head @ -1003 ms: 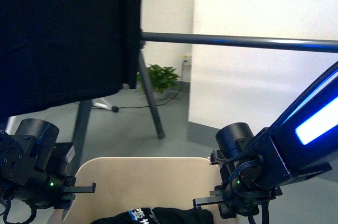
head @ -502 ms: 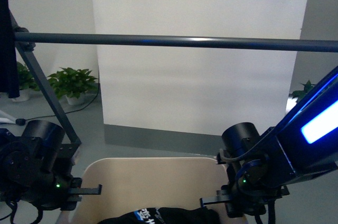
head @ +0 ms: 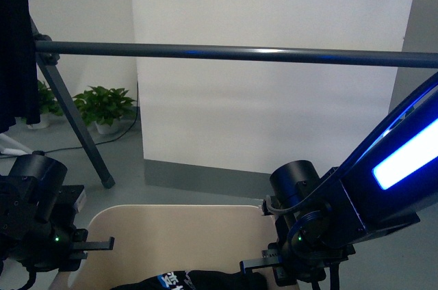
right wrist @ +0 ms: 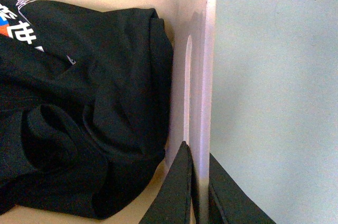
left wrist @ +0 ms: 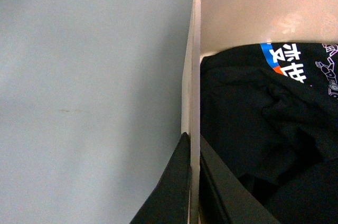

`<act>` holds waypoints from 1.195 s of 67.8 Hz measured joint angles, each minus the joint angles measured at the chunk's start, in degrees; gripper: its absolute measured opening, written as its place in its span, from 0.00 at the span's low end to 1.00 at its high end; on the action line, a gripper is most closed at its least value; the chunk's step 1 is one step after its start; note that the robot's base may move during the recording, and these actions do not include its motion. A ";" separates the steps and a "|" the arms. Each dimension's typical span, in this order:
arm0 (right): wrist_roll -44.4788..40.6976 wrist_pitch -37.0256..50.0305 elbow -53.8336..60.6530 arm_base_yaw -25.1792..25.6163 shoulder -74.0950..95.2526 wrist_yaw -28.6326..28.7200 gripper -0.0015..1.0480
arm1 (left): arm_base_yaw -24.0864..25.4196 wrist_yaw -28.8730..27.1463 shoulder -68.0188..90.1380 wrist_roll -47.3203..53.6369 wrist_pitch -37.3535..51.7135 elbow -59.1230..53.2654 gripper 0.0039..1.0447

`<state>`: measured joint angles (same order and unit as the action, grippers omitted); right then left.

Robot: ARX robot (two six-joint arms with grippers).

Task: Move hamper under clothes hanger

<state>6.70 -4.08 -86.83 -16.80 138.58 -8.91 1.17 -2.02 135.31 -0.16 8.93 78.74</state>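
The beige hamper sits low in the front view, with black clothes inside. My left gripper is shut on its left wall and my right gripper is shut on its right wall. In the left wrist view my left gripper pinches the thin rim. In the right wrist view my right gripper pinches the rim, beside the black garment. The clothes hanger's horizontal bar runs across above and beyond the hamper, with a slanted leg at left.
A white wall panel stands behind the bar. Potted plants sit on the grey floor at the far left. A dark cloth hangs at the left edge. Grey floor lies beside the hamper.
The view has swung: the dark hanging cloth and the rack leg slid to the left, the bar now spans most of the frame, and the hamper and both grippers sit slightly lower.
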 joint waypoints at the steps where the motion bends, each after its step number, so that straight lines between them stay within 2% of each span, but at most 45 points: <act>1: 0.00 0.00 0.00 0.00 0.00 -0.02 0.03 | 0.02 -0.02 0.00 0.00 0.00 0.00 0.04; 20: -0.02 0.00 0.00 1.33 0.00 -0.87 0.03 | -1.09 0.61 0.00 0.00 0.00 0.00 0.04; 35: 0.00 0.00 0.00 -0.02 0.00 0.15 0.03 | -0.07 -0.37 0.00 0.02 0.00 -0.04 0.04; 50: -0.07 0.00 0.00 2.05 -0.02 -1.38 0.03 | -1.75 1.27 0.00 0.00 0.00 -0.07 0.04; 81: -0.04 0.00 0.00 0.74 -0.02 -0.66 0.03 | -0.59 0.26 0.00 0.00 0.00 -0.09 0.04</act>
<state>6.66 -4.08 -86.83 -16.05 138.56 -9.56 0.58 -1.76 135.31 -0.16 8.93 78.65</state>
